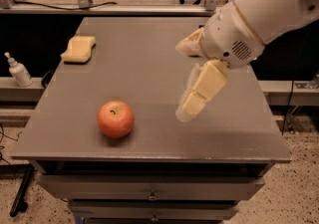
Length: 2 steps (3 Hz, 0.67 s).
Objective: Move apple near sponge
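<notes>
One apple [115, 119] sat near the front left of the grey table [149, 68], and one sponge [79, 49] lay at its far left corner, well apart. The single gripper [182, 81] hung over the table's right middle, fingers spread and empty. One white bottle [19, 70] stood on a ledge left of the table, above a speckled floor.

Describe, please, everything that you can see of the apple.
The apple is round and shiny, red-orange with paler yellowish patches, and has a small dark stem dimple on top. It looks whole and sits upright on the grey table, near the front left, over a small shadow. Only the table touches it. The sponge lies well apart at the far left, and the open gripper hangs to the apple's right, clear of it.
</notes>
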Available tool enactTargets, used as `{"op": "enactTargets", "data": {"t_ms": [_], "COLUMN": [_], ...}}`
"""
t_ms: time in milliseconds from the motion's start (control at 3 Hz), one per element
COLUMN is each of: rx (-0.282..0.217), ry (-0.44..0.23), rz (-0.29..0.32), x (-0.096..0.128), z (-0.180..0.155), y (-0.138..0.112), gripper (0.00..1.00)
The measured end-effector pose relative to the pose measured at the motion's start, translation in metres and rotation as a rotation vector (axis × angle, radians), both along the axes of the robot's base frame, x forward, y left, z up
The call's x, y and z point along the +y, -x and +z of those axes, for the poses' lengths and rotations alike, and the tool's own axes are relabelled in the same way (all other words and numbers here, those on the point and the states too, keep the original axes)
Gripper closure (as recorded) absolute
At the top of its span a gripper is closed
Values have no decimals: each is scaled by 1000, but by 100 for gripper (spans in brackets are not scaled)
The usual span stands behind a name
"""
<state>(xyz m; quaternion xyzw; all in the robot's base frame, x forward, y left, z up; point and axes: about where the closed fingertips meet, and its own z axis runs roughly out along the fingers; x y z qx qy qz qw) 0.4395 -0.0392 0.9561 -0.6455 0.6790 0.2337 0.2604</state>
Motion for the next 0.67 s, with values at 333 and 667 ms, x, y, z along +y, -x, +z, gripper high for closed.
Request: {"op": "enactTargets", "data": {"t_ms": [333, 667], "rx": [90, 103], "ry": [-114, -200], "rz": [41, 40], "x": [36, 69], "z": [-18, -33], "y": [29, 43], "gripper": [0, 0]}}
